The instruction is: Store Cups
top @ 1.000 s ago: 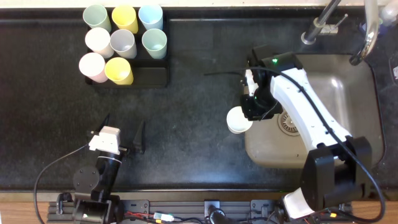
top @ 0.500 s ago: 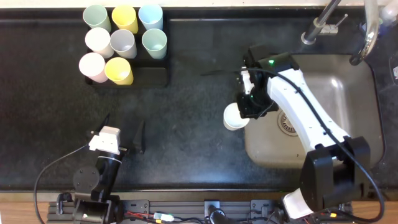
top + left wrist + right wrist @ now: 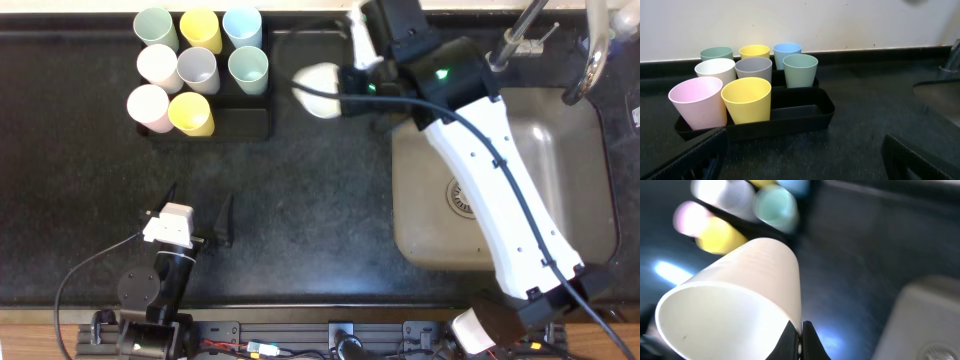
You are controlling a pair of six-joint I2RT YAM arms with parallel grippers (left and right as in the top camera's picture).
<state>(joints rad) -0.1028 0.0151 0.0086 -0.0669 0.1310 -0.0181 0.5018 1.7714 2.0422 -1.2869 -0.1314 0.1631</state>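
A white cup (image 3: 318,88) hangs lifted on its side over the counter, just right of the black tray (image 3: 245,122). My right gripper (image 3: 347,80) is shut on its wall. In the right wrist view the white cup (image 3: 740,300) sits close, pinched at the right gripper (image 3: 801,336), with the tray's cups (image 3: 774,205) blurred beyond. The tray (image 3: 807,114) holds several pastel cups (image 3: 746,99), and its near right slot is bare. My left gripper (image 3: 197,208) rests open low at the front left, holding nothing, facing the tray.
A steel sink (image 3: 520,180) lies at the right, with a faucet (image 3: 515,35) behind it. The right arm stretches diagonally over the sink's left edge. Dark counter spreads between the tray and the left gripper.
The right arm has lifted the white cup from the sink's left edge and swung it far up and left, close to the tray. The left arm has not moved.
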